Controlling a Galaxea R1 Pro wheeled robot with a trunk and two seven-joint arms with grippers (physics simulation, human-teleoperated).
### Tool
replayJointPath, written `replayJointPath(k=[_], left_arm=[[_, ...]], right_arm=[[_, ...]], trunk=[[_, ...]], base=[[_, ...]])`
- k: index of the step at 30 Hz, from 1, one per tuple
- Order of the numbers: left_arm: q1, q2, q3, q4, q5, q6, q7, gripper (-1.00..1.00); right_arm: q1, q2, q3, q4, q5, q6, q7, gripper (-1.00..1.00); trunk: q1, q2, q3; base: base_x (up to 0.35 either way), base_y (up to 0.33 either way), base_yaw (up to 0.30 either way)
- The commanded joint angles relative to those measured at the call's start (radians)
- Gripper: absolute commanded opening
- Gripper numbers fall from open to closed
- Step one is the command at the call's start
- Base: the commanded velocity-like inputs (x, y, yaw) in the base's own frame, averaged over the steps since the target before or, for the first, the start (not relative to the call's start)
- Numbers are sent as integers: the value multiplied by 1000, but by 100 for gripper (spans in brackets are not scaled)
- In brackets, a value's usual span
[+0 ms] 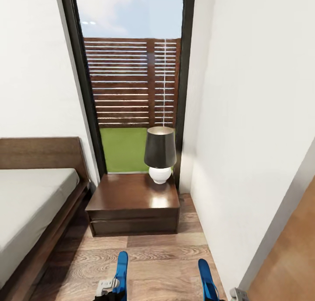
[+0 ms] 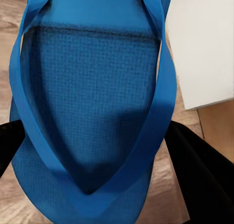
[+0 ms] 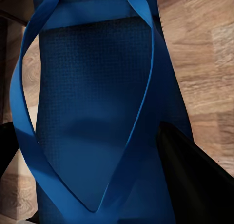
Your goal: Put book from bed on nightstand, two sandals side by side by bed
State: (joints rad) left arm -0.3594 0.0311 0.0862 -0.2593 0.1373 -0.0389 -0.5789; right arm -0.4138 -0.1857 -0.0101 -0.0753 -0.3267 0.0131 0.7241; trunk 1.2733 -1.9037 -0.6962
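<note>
Presently both grippers pinching flat blue flip-flop sandals [image 2: 87, 112] [image 3: 92, 107]; dark-wood nightstand [image 1: 133, 200] at 12 o'clock; loosening pinch risking uneven, separated landing.

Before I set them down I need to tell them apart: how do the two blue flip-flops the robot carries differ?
The left blue flip-flop reaches higher in the head view than the right blue flip-flop. The left one sits nearer the dark wooden bed; the right one nearer the white wall. Both are bright blue and strapped.
</note>
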Motion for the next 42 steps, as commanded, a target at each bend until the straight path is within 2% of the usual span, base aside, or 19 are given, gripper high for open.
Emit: replayJointPath(k=[1, 25, 42], left_arm=[[-1, 0, 6, 2, 0, -1, -6, -100], [-1, 0, 7, 2, 0, -1, -6, -100], [-1, 1, 9, 2, 1, -3, -6, -100]], right_arm=[[0, -1, -2, 0, -5, 2, 3, -100], [0, 0, -2, 0, -5, 2, 3, -100], [0, 0, -2, 0, -5, 2, 3, -100]], trunk=[[0, 0, -1], [0, 0, -1], [0, 0, -1]], base=[[290, -99, 249], [267, -156, 171], [15, -13, 279]])
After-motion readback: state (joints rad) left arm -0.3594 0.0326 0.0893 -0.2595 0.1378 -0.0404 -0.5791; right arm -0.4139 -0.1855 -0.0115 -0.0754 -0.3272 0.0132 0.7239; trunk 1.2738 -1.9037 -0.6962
